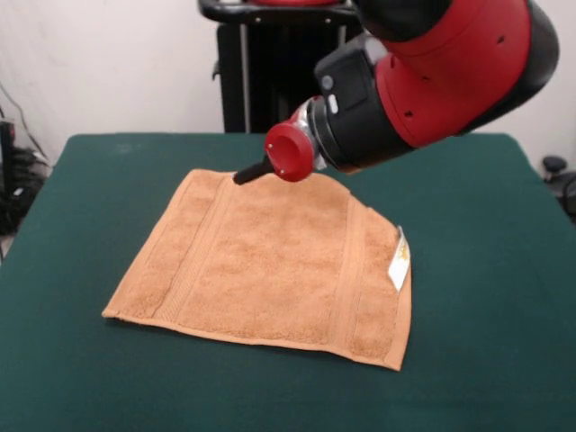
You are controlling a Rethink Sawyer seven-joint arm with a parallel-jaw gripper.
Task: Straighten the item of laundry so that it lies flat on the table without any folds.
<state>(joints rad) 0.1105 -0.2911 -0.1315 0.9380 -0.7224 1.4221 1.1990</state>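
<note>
The tan-orange towel (pixel 270 265) lies spread out in the middle of the dark green table (pixel 90 378). Woven border bands run near its left and right ends. Its right edge is slightly raised and curled, and there the small white tag (pixel 399 261) shows. The red and black arm comes down from the top right. My gripper (pixel 246 175) shows as a red part with a dark tip at the towel's far edge, near the far left corner. The towel's far right corner shows just below the arm. The gripper does not hold the cloth.
The robot's black pedestal (pixel 270 72) stands behind the table's far edge. Green table surface surrounds the towel on all sides. Cables and dark gear lie off the table at the left edge (pixel 13 180).
</note>
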